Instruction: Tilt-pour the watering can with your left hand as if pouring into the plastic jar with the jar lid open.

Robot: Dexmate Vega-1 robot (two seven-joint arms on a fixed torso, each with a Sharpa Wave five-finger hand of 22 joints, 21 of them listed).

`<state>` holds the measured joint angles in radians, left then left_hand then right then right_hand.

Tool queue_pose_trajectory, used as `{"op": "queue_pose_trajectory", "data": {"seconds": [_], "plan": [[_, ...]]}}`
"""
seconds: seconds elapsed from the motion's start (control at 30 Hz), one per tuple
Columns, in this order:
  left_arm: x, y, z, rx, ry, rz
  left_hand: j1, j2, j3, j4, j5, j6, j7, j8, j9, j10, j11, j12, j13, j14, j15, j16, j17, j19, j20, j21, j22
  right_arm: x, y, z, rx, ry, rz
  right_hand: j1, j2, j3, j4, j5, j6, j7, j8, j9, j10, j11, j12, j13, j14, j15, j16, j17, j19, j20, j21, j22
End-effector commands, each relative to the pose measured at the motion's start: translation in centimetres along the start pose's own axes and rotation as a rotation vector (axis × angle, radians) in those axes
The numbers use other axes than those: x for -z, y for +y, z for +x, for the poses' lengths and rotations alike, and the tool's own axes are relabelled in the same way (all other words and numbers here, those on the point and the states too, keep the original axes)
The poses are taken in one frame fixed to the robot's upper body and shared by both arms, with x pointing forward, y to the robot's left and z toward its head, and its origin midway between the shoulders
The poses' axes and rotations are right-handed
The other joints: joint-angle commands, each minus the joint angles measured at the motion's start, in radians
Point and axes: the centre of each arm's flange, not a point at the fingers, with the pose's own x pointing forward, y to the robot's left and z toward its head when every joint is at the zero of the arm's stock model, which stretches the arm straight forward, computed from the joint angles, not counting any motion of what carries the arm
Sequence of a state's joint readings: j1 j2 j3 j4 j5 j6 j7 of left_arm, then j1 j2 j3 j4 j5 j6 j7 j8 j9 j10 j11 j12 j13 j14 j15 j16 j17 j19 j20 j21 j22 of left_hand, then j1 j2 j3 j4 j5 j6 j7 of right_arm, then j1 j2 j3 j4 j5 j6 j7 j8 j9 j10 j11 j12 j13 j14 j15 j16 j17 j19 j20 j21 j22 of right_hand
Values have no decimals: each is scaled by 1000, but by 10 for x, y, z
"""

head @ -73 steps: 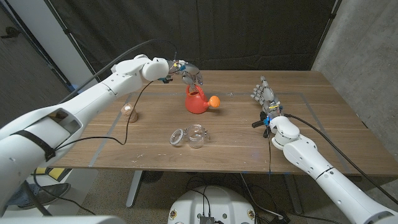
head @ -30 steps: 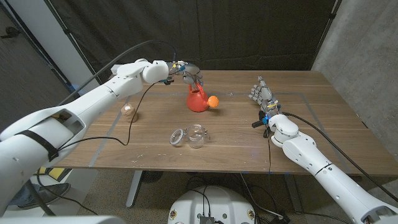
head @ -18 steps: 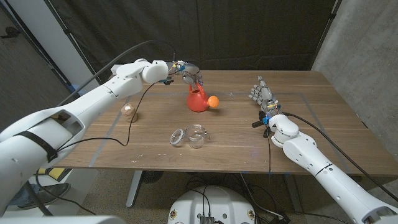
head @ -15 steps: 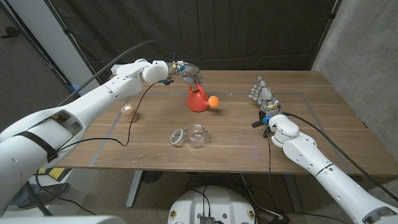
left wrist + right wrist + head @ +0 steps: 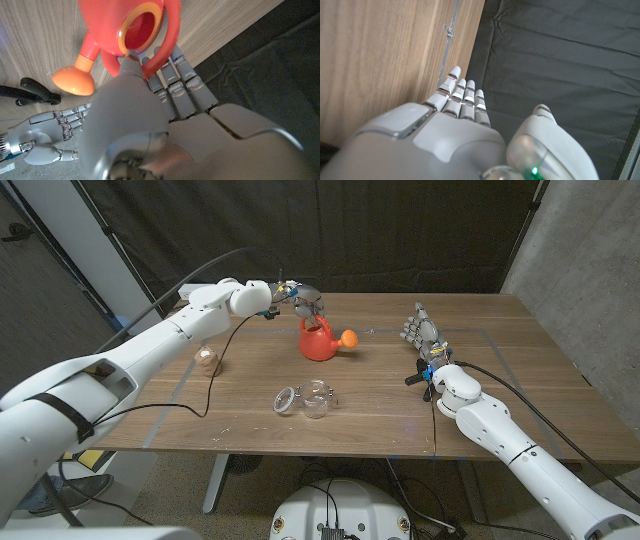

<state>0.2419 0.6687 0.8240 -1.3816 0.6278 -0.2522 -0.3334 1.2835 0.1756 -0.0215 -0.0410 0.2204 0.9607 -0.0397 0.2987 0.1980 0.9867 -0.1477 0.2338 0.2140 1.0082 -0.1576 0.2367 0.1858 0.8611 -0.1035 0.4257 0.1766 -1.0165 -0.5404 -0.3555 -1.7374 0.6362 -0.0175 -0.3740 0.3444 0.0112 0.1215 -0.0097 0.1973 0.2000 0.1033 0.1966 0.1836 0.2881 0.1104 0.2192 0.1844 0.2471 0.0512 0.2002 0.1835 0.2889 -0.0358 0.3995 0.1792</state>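
L robot hand (image 5: 307,302) on watering can (image 5: 320,342)

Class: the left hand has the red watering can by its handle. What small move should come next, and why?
Probably carry the red plastic watering can toward the clear plastic jar. The left hand grips its handle, but its orange spout sits far behind the open jar, so tilting now would miss.

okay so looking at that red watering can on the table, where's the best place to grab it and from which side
Best by the loop handle arching over the top opening of the red watering can. Come from above and behind, on the side away from the orange spout head, so the spout stays free to tip toward the jar. The left hand already has its fingers through that loop.
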Motion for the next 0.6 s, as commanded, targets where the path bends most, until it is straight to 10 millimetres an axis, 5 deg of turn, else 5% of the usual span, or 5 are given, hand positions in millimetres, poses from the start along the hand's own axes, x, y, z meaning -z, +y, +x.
{"op": "queue_pose_trajectory", "data": {"seconds": [0.03, 0.23, 0.6], "plan": [[-2, 8, -2, -12, 34, 12, -80, 20, 3, 72, 13, -37, 31, -38, 1, -21, 21, -22, 0, -17, -32, -21, 4, -4, 17, -13, 0, -1, 0, -2, 5, -6, 0, 7, 8, 3, -6, -3, 4, -2, 0, 6, 8, 1, -1, 2, 11, 2, -1, 5, 10, 1, -2, 2], [-5, 14, -4, -27, 41, 34, -101, 22, 11, 104, 23, -58, 43, -55, 2, -39, 39, -31, 0, -33, -17, -29, 6, -12, 24, -23, -1, -1, 0, -3, 2, -6, 1, 6, 9, 2, -6, -3, 4, -3, 0, 6, 8, 1, -1, 2, 10, 2, -1, 5, 11, 2, -3, 3], [-6, 15, -8, -76, 51, -8, -28, 8, 63, 85, 37, -10, 65, -54, 2, 6, 34, -20, 1, 21, -21, -18, 2, 25, 23, -24, -3, 0, -3, -1, -1, -10, 11, 5, 10, 1, -7, -4, 5, -5, 0, 6, 9, 1, -1, 2, 11, 2, -2, 5, 13, 2, -7, 3]]}}
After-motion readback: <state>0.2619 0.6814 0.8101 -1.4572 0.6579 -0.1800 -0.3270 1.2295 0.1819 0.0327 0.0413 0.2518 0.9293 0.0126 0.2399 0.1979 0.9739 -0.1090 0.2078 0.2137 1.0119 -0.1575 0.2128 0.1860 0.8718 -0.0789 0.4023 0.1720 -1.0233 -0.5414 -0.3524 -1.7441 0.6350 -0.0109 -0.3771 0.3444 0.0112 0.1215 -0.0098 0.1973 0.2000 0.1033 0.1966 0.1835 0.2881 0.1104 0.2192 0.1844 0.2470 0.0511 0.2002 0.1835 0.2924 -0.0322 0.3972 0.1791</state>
